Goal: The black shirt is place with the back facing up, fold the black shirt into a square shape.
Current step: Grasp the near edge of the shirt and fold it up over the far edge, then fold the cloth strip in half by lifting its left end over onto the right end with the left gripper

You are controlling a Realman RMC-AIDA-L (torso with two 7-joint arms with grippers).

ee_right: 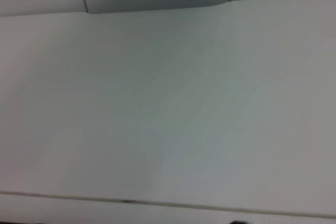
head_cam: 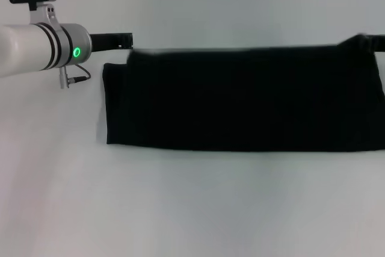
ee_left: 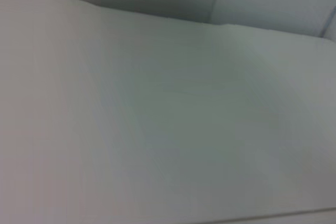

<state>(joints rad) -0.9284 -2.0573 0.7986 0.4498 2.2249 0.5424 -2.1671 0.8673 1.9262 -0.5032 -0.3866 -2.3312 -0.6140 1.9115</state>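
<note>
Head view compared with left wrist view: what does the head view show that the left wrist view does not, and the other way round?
Only the head view shows the black shirt, lying as a long folded band across the table, and the left gripper at the shirt's far left corner. The left wrist view, unlike the head view, shows seams in the pale background beyond the table's far edge. Both views share the plain white table surface. No lettering on the shirt is visible in either view.

The black shirt [head_cam: 246, 97] lies as a long band across the white table [head_cam: 192, 209], filling three o'clock. From five to eight o'clock the table is bare. At ten o'clock the left gripper [head_cam: 123, 41] stands just beside the shirt's far corner.
</note>
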